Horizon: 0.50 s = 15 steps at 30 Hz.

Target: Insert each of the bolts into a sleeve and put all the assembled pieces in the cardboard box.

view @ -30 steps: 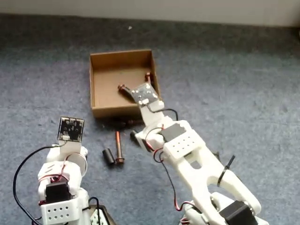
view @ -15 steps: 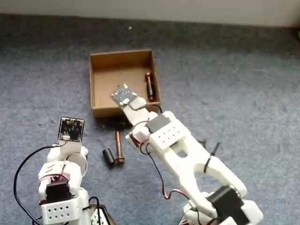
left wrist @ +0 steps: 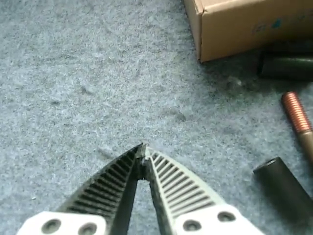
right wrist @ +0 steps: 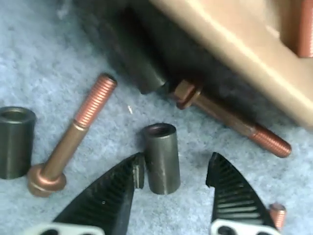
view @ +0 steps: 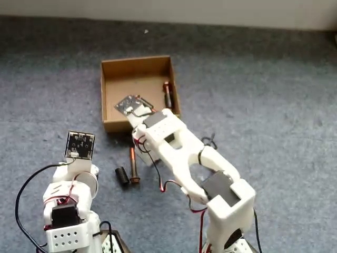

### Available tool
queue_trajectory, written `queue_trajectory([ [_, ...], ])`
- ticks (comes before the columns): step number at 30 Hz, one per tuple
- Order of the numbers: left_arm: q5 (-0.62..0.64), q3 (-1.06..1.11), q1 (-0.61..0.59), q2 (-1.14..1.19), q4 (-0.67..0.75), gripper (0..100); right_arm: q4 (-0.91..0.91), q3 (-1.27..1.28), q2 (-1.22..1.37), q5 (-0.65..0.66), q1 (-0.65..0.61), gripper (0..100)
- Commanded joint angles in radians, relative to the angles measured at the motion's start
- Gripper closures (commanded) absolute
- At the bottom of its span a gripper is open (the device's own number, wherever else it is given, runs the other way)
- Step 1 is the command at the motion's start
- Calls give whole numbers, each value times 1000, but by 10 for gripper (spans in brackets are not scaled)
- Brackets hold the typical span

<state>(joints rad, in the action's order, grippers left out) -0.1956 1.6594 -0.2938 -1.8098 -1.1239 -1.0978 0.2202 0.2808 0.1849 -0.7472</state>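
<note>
Right pincer stood wide open, jaws either side of a dark sleeve resting on the carpeted table, not gripping it. Left pincer was closed, tips touching, holding nothing. Loose bolt lay just beside that sleeve, apart from it. One boxed bolt lay against the wall of the cardboard box, apparently already sleeved.
</note>
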Motion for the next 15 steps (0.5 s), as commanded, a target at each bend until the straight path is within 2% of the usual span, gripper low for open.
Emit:
queue_trajectory([
  [1, -9, -7, -5, -2, 18, 993, -7, -39, -1, 6, -7, 793],
  [6, -9, -7, -5, -2, 18, 993, -5, -35, 36, 6, -7, 801],
  [8, -9, -7, -5, -2, 18, 993, -4, -39, 53, 6, -7, 855],
  [11, -11, -7, -5, -2, 18, 993, -4, -41, 65, 6, 1, 989],
  [15, -11, -7, -5, -2, 18, 993, -31, -39, 41, 5, 4, 995],
])
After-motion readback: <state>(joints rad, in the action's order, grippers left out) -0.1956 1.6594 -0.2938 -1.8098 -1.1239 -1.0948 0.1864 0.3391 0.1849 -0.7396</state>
